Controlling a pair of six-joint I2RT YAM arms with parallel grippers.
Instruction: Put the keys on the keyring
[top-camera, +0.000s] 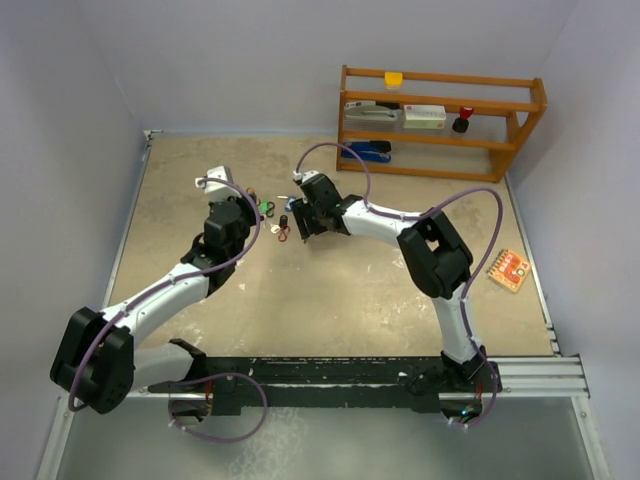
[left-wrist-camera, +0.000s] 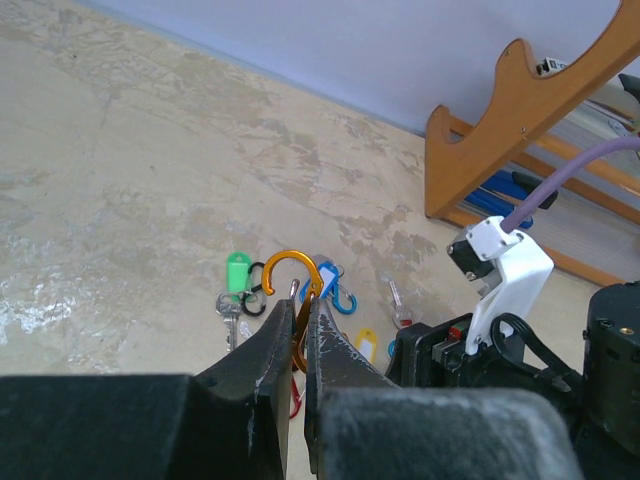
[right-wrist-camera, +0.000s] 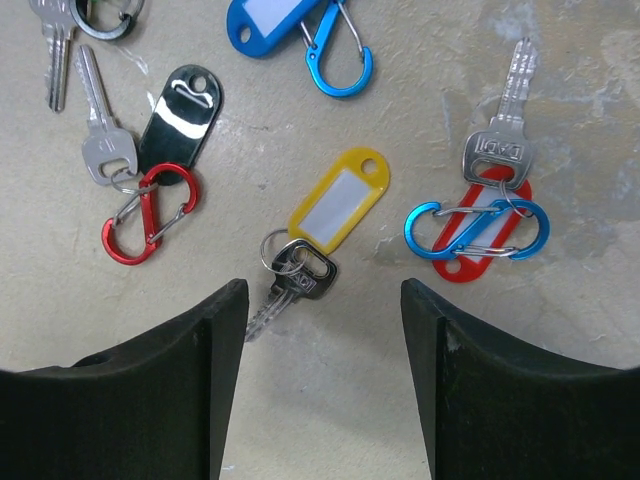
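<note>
Right wrist, keys (right-wrist-camera: 295, 275): flat on the table (right-wrist-camera: 560, 400) in a loose cluster; the one on the yellow tag (right-wrist-camera: 338, 208) lies directly below my right gripper (right-wrist-camera: 325, 300), between its fingers.
Risk, grasp: I judge the blade too thin and flat to pinch cleanly. My fingers may scrape the table, or catch the tag alone and leave the key swinging.
Risk, neighbours: the red clip (right-wrist-camera: 113, 242) and blue clip (right-wrist-camera: 418, 232) lie near, and a broad closing sweep could drag them along.
Risk, threading: a key held tilted would probably miss the ring's gate.
Look, keys: small silver blades, each joined by a clip or small split ring to a plastic tag, as with the black tag (right-wrist-camera: 180, 105), blue tag (right-wrist-camera: 268, 18), red tag (right-wrist-camera: 460, 268) and green tag (left-wrist-camera: 237, 272).
Ring (left-wrist-camera: 290, 262): orange carabiner, upright, near the cluster, pinched at its lower end by my left gripper (left-wrist-camera: 303, 330).
Left gripper: clamped narrow on the ring.
Right gripper: spread wide, holding nothing.
Shelf (top-camera: 440, 120): wooden, at the table's far edge, well apart from the keys.
</note>
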